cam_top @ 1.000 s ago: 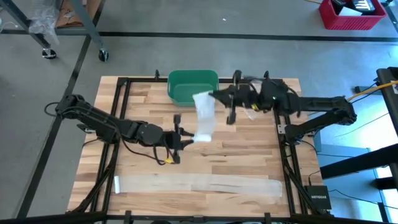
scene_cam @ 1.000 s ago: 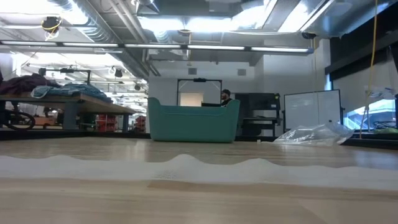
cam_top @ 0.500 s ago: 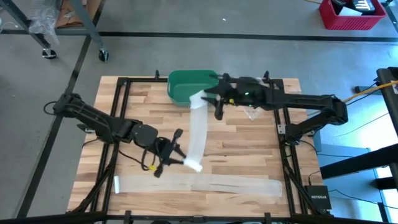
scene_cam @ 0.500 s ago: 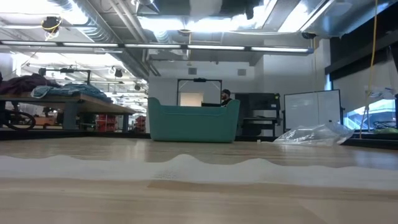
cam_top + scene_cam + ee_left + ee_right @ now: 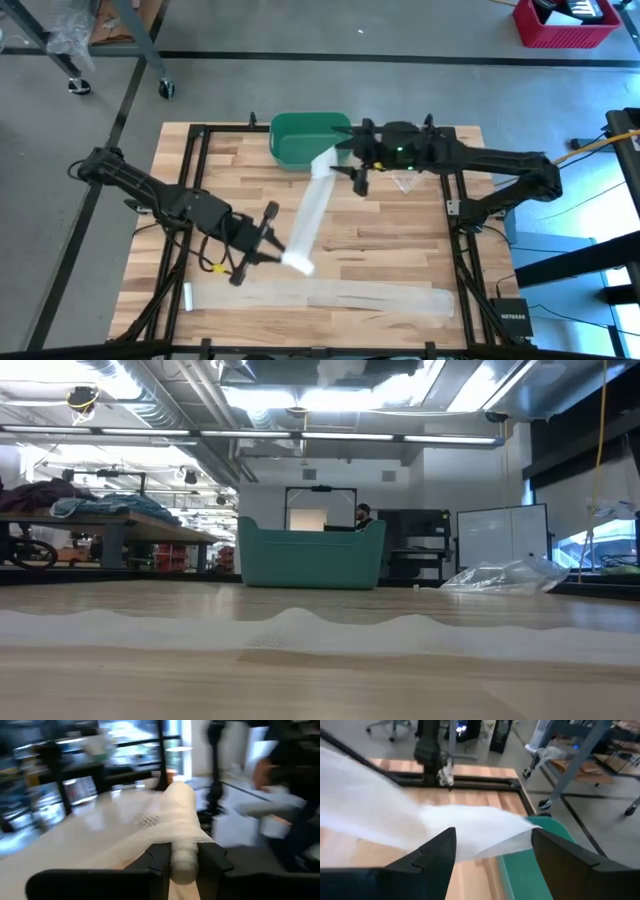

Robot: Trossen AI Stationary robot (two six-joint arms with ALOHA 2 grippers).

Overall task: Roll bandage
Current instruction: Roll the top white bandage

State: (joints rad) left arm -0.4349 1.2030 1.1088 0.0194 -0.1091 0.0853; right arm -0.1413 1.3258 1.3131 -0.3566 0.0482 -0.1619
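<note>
Overhead plate: I am holding the bandage roll (image 5: 296,263) in my left gripper (image 5: 262,243), high over the front-left part of the worktop (image 5: 400,250). My left jaws are clamped on the roll's two sides, as the left wrist view shows, with a dark finger (image 5: 159,857) pressing either side of the core (image 5: 184,859).

The unrolled tail (image 5: 313,205) is running as one taut white strip from the roll, up and back toward the bin (image 5: 300,137). Its long axis is lying on a diagonal, near end at my left jaws, far end beside my right gripper (image 5: 352,160), which is hanging just in front of the bin.

My right jaws are standing apart. In the right wrist view the tail's free end (image 5: 485,832) is lying between and just past the spread fingers (image 5: 432,852), not pinched by either; whether it is touching one, I cannot tell.

So the relation that matters: the tail's far end is lying straight ahead of my right jaws and well apart from my left, making the right arm the nearer one for that end, as I am judging it.

A second bandage (image 5: 320,296) is lying flat along the worktop's front edge, crosswise, just in front of the roll.
</note>
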